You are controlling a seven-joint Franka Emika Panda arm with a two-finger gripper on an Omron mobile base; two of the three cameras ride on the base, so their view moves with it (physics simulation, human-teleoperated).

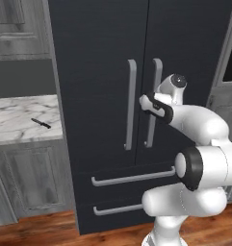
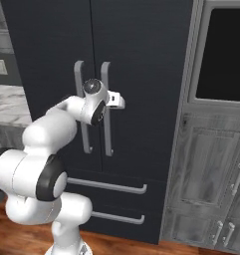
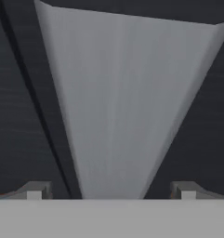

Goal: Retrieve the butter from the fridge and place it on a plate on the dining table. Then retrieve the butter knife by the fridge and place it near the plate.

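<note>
Left base view: the fridge (image 1: 103, 72) stands with both doors closed, and the gripper (image 1: 155, 96) sits at the right-hand door handle (image 1: 154, 103), roughly at mid-height of it. The butter knife (image 1: 41, 123) lies on the marble worktop (image 1: 16, 120) well to the left of the gripper, slightly lower than it. Two drawer handles (image 1: 132, 178) run below the gripper. Right base view: the gripper (image 2: 117, 102) is against the right handle (image 2: 106, 109), with the left handle (image 2: 81, 107) just beside it; grey cabinets (image 2: 206, 184) stand to the right. Hand view: the fingertips (image 3: 36, 190) are spread wide, and the grey handle (image 3: 122, 107) runs between them, nothing gripped.
</note>
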